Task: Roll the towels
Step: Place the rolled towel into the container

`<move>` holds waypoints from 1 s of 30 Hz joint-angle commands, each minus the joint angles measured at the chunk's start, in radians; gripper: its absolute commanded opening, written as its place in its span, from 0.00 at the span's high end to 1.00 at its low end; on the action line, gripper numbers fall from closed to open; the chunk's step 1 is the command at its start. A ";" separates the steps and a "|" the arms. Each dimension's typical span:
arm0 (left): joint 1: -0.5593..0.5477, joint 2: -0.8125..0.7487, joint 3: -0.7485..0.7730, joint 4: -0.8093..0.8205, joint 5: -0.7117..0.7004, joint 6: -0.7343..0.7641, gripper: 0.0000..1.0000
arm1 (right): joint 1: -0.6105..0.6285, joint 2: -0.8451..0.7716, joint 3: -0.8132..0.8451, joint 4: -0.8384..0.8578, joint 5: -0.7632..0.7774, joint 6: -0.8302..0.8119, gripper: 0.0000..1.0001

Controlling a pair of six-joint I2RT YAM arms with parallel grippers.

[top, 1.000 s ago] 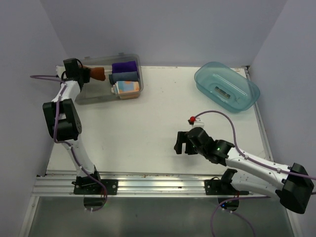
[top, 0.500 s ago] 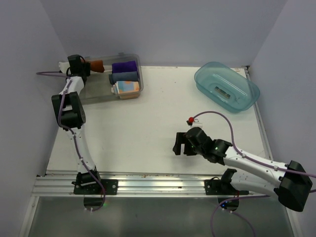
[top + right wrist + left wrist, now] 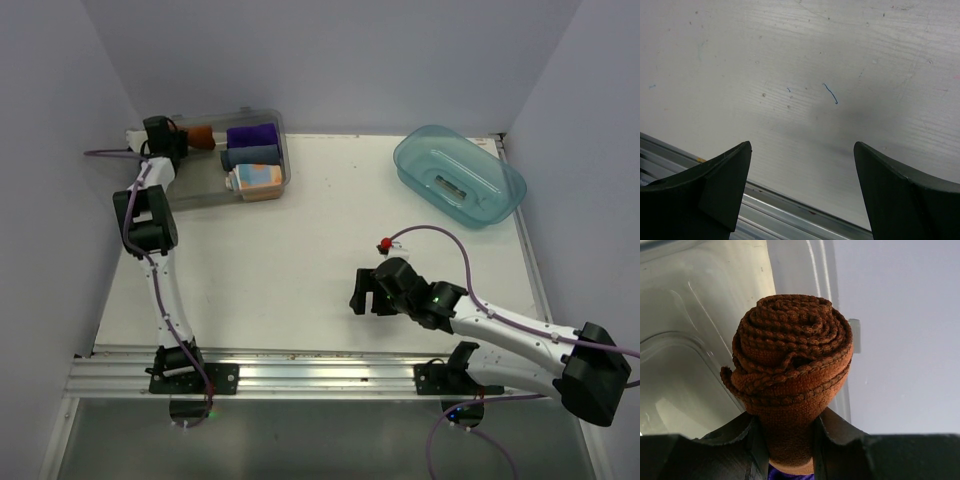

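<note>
Two towels. Rust-brown towel, rolled tight, pinched in left claw at far-left end of clear bin. Patterned towel, rolled, in bin's near-right corner. Two other rolls in bin: purple cloth, then grey-blue cloth between purple cloth and patterned towel. One teal tub far right on counter. Right claw spread wide, holding nothing, over counter.

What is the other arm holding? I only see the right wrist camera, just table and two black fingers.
Observer: The left gripper is shut on a rolled rust-brown towel.
Operator: Where's that?
Observer: At the far left end of a clear bin.
Operator: Is stuff in the bin?
Observer: Yes: a purple cloth, a grey-blue cloth and a patterned towel.
</note>
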 commanded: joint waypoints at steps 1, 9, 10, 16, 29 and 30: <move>0.003 0.032 0.065 0.073 0.003 -0.015 0.72 | -0.002 -0.001 0.027 0.022 0.000 0.016 0.13; 0.004 0.065 0.094 0.083 0.000 -0.001 0.66 | 0.000 -0.001 0.027 0.024 0.000 0.021 0.14; 0.003 0.070 0.101 0.083 -0.002 0.001 0.65 | -0.002 -0.001 0.025 0.022 0.000 0.022 0.14; 0.006 0.116 0.170 0.080 0.001 0.008 0.64 | -0.002 0.002 0.024 0.025 0.001 0.027 0.14; 0.004 0.128 0.171 0.064 0.027 0.015 0.40 | -0.002 0.005 0.033 0.025 -0.006 0.019 0.15; 0.006 0.124 0.168 0.064 0.029 0.013 0.39 | -0.002 0.002 0.031 0.025 -0.006 0.021 0.15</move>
